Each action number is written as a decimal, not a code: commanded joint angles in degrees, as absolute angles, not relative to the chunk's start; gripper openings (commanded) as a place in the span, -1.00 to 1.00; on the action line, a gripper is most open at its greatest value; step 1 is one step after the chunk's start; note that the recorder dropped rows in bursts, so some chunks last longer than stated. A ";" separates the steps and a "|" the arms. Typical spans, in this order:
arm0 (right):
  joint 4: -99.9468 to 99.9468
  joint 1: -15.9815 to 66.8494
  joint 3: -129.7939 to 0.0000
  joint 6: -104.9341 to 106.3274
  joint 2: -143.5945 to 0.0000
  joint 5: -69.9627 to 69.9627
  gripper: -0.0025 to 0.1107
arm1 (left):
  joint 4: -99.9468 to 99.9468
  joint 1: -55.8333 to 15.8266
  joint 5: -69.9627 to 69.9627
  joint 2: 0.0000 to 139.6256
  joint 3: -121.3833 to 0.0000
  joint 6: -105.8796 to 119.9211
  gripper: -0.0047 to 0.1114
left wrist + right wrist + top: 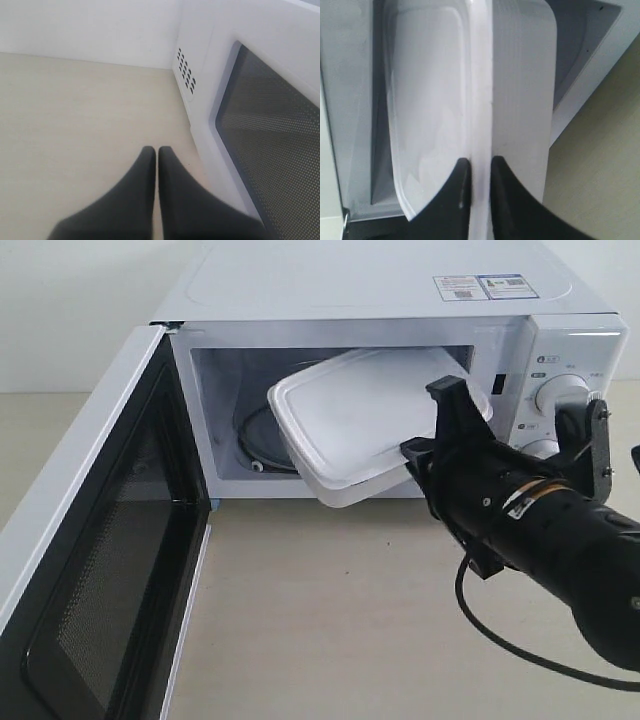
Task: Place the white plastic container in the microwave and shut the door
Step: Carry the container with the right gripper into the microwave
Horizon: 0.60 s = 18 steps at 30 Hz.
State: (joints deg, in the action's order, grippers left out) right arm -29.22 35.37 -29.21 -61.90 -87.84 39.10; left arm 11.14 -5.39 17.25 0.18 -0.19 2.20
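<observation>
Turntable [258,432] is mostly hidden behind the tilted white plastic container [370,415], right tool [480,162] clamped on its rim, left tool [156,149] pinched together.

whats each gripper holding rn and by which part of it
The right gripper pinches the white plastic container by its rim, at the end away from the microwave. The left gripper is shut with nothing in it.

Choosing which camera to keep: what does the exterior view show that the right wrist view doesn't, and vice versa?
Only exterior: the open white door with black mesh inner face, round white dials. Only right wrist: black fingers pinching the rim edge-on. Both: the tilted rounded-rectangular white plastic container in the right gripper, partly inside the white microwave.
</observation>
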 commanded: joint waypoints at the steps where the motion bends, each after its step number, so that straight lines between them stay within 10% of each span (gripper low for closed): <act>1: -31.08 35.36 -31.97 -57.15 -88.13 35.60 -0.96 | 10.91 -5.70 16.97 0.00 0.00 1.76 -0.84; 18: -38.37 34.76 -55.28 -57.23 -107.31 34.44 -0.96 | 10.91 -5.70 16.97 0.00 0.00 1.76 -0.84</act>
State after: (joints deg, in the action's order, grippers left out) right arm -38.08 35.37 -52.21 -57.59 -105.99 33.29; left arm 11.14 -5.39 17.25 0.18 -0.19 2.20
